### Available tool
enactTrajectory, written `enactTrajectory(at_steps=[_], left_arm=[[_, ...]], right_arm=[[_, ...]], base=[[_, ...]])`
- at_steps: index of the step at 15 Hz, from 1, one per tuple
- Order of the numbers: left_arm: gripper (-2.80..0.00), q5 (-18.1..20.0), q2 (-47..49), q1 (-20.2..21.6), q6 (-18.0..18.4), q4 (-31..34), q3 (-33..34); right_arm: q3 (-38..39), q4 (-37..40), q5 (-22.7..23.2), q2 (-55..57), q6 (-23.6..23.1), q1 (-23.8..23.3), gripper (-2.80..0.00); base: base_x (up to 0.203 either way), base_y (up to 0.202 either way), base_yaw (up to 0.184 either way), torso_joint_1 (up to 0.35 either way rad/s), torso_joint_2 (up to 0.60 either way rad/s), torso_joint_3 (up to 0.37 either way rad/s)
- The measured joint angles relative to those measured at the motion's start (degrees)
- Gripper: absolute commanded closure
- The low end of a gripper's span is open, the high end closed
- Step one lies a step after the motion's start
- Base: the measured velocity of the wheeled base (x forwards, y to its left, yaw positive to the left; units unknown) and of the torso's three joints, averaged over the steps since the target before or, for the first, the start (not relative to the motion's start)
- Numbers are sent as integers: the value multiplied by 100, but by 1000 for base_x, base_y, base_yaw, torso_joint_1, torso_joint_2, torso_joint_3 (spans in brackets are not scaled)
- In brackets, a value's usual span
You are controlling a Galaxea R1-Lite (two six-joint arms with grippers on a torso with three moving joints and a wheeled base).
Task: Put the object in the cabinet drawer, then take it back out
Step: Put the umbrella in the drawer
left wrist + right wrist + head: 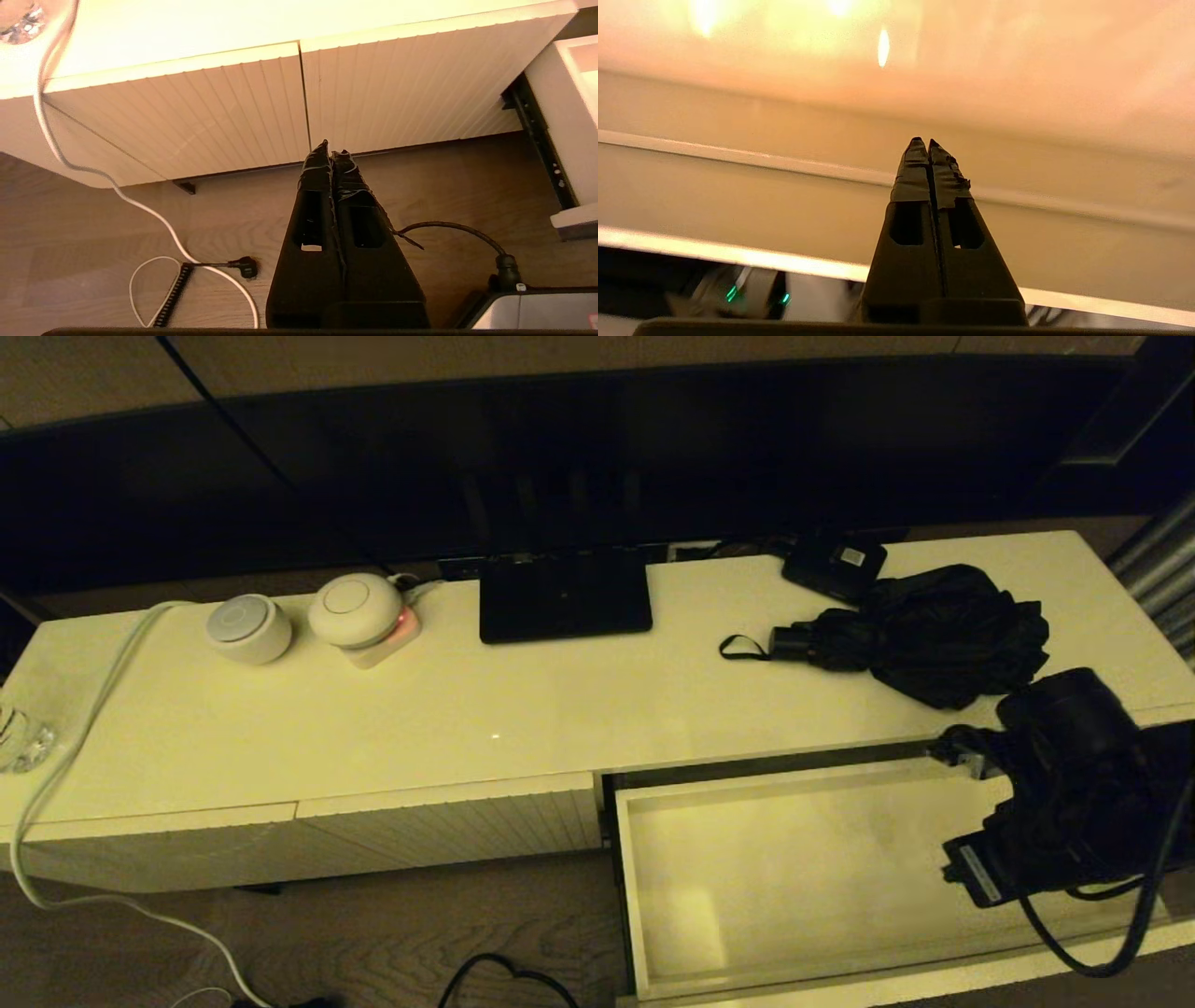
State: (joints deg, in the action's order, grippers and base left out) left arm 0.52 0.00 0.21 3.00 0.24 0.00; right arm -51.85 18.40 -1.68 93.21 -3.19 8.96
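The black folding umbrella [934, 630] lies on the cabinet top at the right, bunched fabric to the right, handle and wrist loop [739, 648] pointing left. Below it the cream drawer [794, 868] stands pulled out with nothing inside. My right arm [1074, 784] hangs over the drawer's right end, in front of the umbrella and apart from it. Its gripper [926, 142] is shut on nothing, with cream drawer surfaces behind it. My left gripper [331, 148] is shut and empty, low before the ribbed front panels [224, 112], out of the head view.
On the cabinet top stand a flat black stand base [565, 593], a small black box with a white label [834, 563], two round white devices [248, 627] [357, 609] and a glass [21, 737] at the far left. A white cable [84, 709] runs down to the floor.
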Motion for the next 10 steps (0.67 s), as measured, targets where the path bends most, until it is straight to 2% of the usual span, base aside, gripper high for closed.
enactTrajectory(at_steps=[2,4,7,10], left_arm=[[0,2,0,-5,-1,0,0],[0,0,0,-5,-2,-2,0],[0,0,0,-5,-2,2,0],[0,0,0,-5,-2,0,0]], right_arm=[[128,-194,-2,-584,-456,-31,0],[443,-492,4,-1225,-1201,-50,0],[803,-745,26,-1927,-2999,-54,0],[328,-887,-60,-2014,-4848,-67,0]], base=[[0,0,0,0,0,0],[0,0,0,0,0,0],[0,0,0,0,0,0],[0,0,0,0,0,0]])
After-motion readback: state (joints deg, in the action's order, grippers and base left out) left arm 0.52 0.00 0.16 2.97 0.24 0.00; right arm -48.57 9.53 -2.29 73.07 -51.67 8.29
